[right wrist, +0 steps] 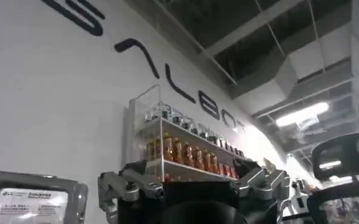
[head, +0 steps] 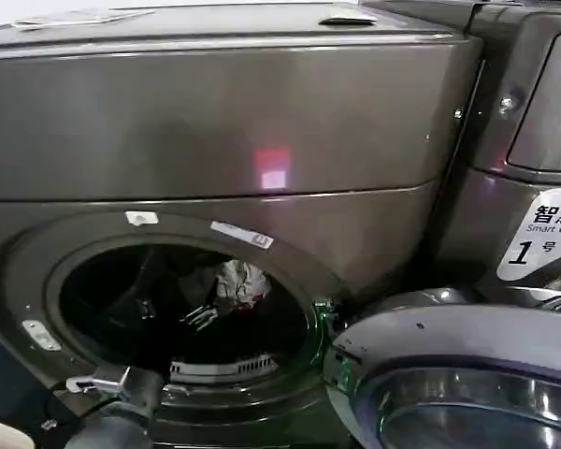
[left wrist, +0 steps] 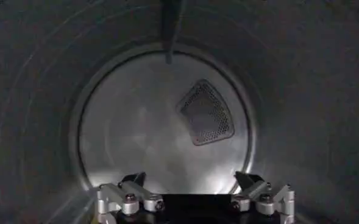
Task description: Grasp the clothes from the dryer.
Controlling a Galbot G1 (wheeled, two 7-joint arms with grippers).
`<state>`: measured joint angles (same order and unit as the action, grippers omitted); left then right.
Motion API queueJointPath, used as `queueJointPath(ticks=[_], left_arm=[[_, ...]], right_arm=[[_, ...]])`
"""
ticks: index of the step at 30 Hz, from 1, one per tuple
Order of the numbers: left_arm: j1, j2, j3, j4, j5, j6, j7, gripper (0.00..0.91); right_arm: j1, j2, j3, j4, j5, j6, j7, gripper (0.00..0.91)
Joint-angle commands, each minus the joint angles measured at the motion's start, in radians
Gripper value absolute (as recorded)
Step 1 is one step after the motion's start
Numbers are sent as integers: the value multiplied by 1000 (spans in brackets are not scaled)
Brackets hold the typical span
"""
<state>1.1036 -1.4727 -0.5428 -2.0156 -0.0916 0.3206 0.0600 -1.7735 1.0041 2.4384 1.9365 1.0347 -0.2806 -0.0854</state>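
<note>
Head view has my left arm reaching through the dryer (head: 224, 140) porthole, and the clothes (head: 234, 281) are bunched deep in the drum beside the left gripper (head: 198, 316). Its wrist camera shows the fingers (left wrist: 119, 198) spread wide, closed on nothing, facing the bare drum back. I'm on the reach-in; next I must swing onto the bundle and pinch.
</note>
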Motion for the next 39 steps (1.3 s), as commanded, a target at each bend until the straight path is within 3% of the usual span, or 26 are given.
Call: queueJointPath(ticks=[1,11,15,19,24,27,30,35,39], left_arm=[[-315,6,31,348,19,-24,-7,907],[-608,29,145,800,24,-13,40,907],[-710,89,235,965,97,69,301,907],[-826,140,349,1131,168,29,516,907],[-964,207,583,1323,210,-167,741,907],[-1049,189,642,1440,303,-211,830,907],[-1158,147,668,1569,521,-249,882,907],[-1235,110,668,1634,757,-255,952,907],[-1267,100,667,1667,839,-270,1001,907]], right_arm=[[-8,7,17,6,-4,0,1,907],[-6,27,17,-7,0,7,1,907],[-2,33,15,-10,1,10,-2,907],[-1,36,20,-20,2,14,-5,907],[-1,38,28,-32,3,17,-10,907],[1,41,24,-31,2,19,-11,907],[3,43,24,-32,0,19,-11,907],[6,47,20,-37,-3,22,-13,907],[15,50,3,-28,-8,23,-12,907]])
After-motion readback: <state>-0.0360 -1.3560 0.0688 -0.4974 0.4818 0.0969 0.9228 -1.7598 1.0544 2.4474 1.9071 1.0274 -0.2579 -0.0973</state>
